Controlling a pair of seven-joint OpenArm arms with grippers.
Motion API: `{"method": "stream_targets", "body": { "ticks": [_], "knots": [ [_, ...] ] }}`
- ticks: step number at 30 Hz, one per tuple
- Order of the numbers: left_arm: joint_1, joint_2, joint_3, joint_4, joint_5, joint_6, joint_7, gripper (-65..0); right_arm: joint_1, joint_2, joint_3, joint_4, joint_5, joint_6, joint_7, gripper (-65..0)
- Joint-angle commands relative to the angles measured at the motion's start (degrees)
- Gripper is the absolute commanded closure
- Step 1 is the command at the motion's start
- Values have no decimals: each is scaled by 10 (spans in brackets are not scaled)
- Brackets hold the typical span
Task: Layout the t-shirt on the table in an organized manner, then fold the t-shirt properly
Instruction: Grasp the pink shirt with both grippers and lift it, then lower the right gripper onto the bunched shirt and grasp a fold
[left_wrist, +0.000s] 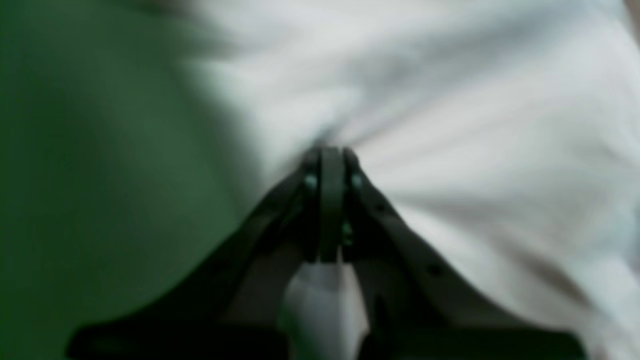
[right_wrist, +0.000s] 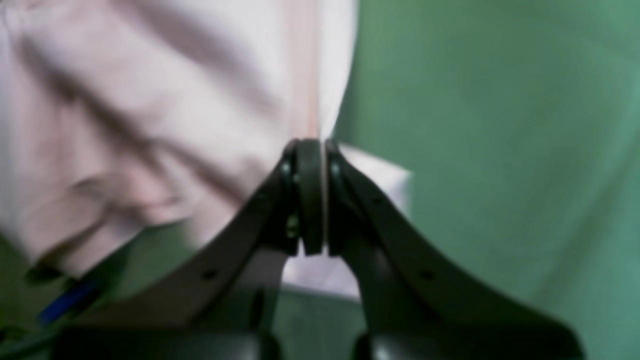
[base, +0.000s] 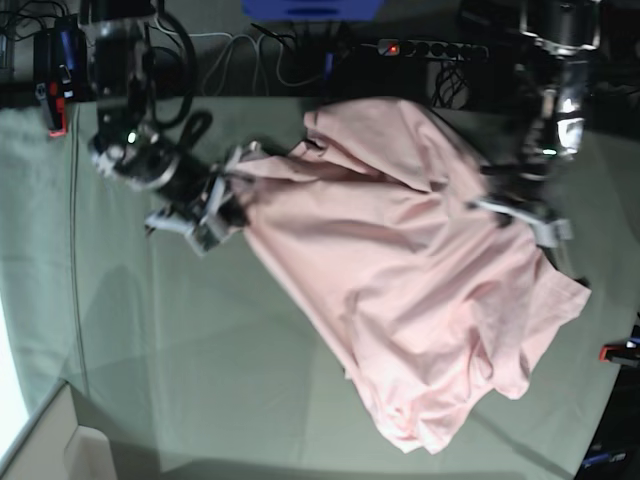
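1. The t-shirt (base: 400, 290) lies crumpled across the table (base: 200, 340), stretched between both arms.
2. Left hand (left_wrist: 331, 152), at 3 o'clock in the base view, is pinching pink cloth.
3. Right hand (right_wrist: 314, 145), at 9 o'clock, is clamped on the shirt's edge.

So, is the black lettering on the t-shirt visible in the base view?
No, the t-shirt shows only plain pink fabric there, draped in folds over the table.

Green-clothed table (base: 200, 340), pink t-shirt (base: 420, 300) atop
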Motion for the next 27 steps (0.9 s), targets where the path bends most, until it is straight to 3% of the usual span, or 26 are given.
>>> {"method": "stream_targets", "body": {
  "ticks": [1,5,9,11,14,18,20,23,27],
  "knots": [
    [-3,-7,-29,-4,0,-3,-7,0,-9,-5,-24,15,13,8,18,0],
    [-20,-9,-102,-21,0,-4,-7,-1,-38,-6,-122,12,13,5,18,0],
    [-25,-21,-128,-17,-5,-4,-7,-1,-34,-14,-202,-7,13,5,18,0],
    [-22,-22,-131,-1,-5,-4,-7,-1,-33,-14,-219,-4,13,5,17,-46],
    [-18,-21,-149,24,-5,-4,-7,-1,-33,-6,-223,15,13,5,12,-161],
    [9,-21,-176,54,-5,-4,-7,-1,-32,16,-217,89,14,8,-38,-331],
    [17,-20,-191,63,-5,-4,-7,-1,-24,23,-203,122,15,8,-47,-383],
    [36,-20,-215,74,-5,-4,-7,-2,0,18,-168,140,16,8,-50,-399],
    [66,-18,-243,91,-5,-4,-7,-2,69,-18,-137,93,16,8,-52,-401]
  ]
}}
